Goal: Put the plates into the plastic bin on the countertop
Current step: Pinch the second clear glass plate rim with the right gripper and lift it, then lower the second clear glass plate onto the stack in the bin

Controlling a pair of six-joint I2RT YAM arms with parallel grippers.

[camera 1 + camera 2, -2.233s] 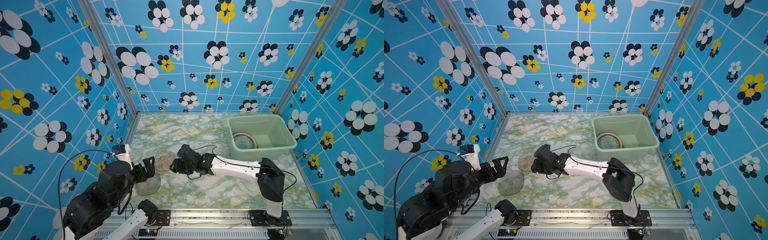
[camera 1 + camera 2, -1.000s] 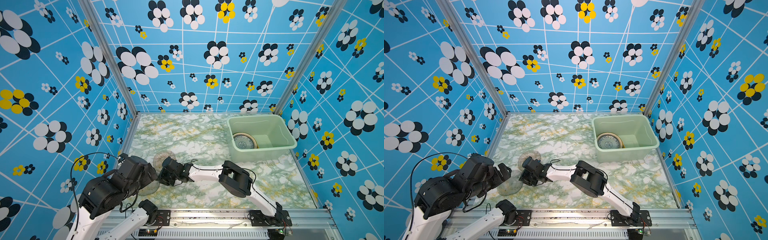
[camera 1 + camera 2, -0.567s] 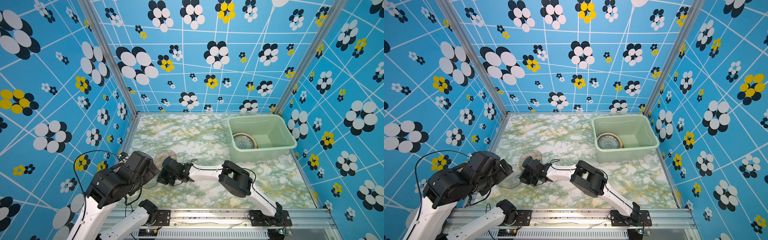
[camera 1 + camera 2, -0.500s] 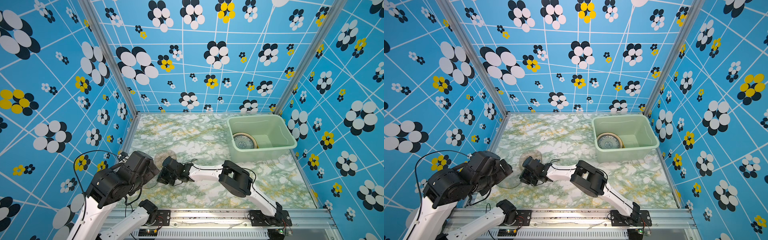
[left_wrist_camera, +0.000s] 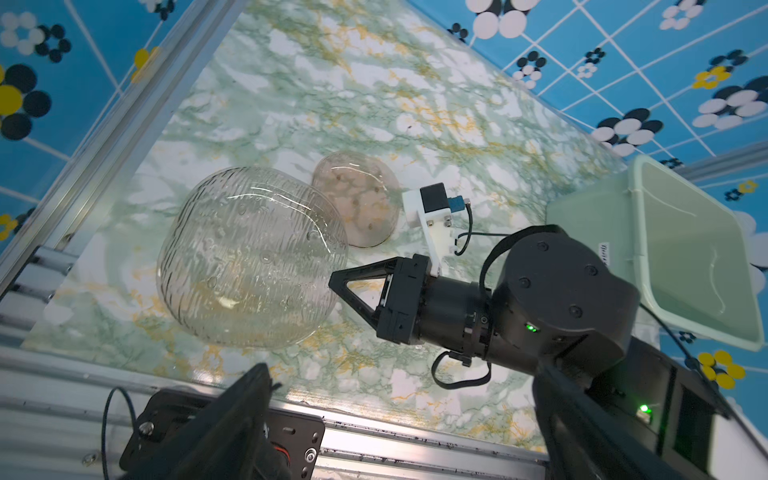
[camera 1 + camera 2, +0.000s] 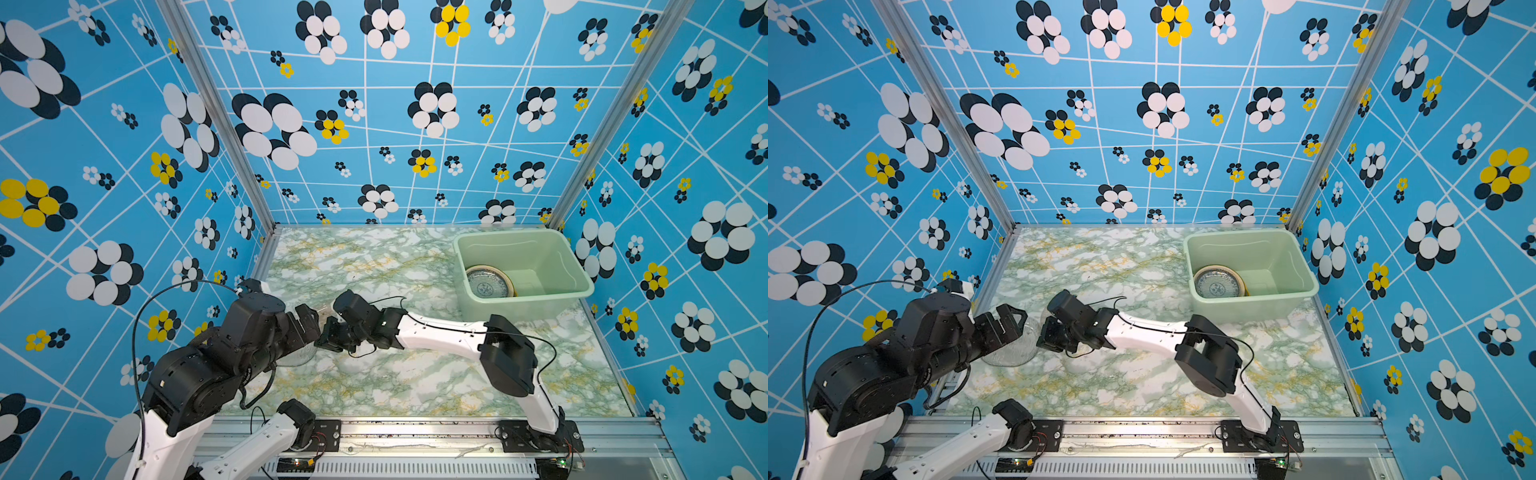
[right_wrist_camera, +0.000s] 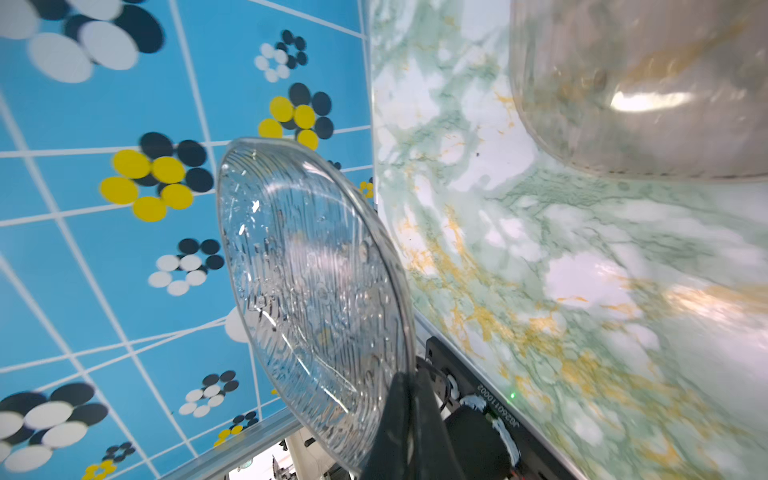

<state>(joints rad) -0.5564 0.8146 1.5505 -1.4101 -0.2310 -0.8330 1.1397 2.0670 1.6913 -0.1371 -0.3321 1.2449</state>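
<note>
— What has the right gripper [image 5: 334, 283] got?

— Its jaws are clamped on the rim of the ribbed glass plate [image 5: 249, 257], which stretches out ahead of its tips, tilted off the countertop [image 6: 374, 374].

— And the left gripper [image 6: 1000, 324]?

— Spread wide, holding nothing, just across that plate from the right one. A small tinted plate [image 5: 355, 203] lies flat beside the right gripper. The bin [image 6: 519, 307], blue plate [image 6: 488, 282] inside, stands well behind its wrist.
</note>
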